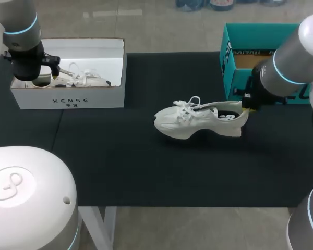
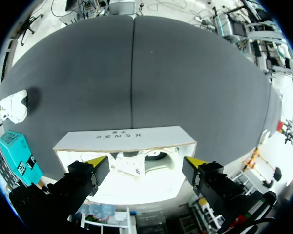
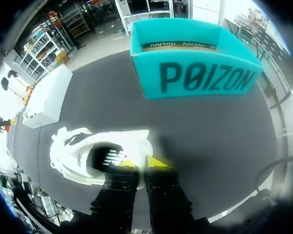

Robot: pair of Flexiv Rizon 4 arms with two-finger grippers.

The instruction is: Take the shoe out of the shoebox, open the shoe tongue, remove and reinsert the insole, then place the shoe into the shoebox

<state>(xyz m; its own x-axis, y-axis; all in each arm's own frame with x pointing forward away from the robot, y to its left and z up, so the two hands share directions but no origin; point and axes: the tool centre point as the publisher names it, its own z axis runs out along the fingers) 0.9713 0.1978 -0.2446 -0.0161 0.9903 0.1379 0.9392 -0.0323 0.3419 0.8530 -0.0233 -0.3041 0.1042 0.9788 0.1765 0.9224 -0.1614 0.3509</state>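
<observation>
Right claw [image 3: 145,163] pinched narrow on the heel of the white shoe [image 1: 198,122], toe pointing away along the desk [image 1: 146,172], teal shoebox [image 1: 235,78] just behind; left claw [image 2: 145,162] gapes wide

Shoe [image 1: 201,121] mid-frame above mat [image 1: 120,166], toe left, heel right. Right gripper [image 1: 246,105] clamped on its heel. Shoebox [image 1: 68,99] upper left, second shoe [image 1: 86,79] inside, left gripper [image 1: 41,79] over its left end. Other box [image 1: 235,67] upper right, behind the heel.
</observation>
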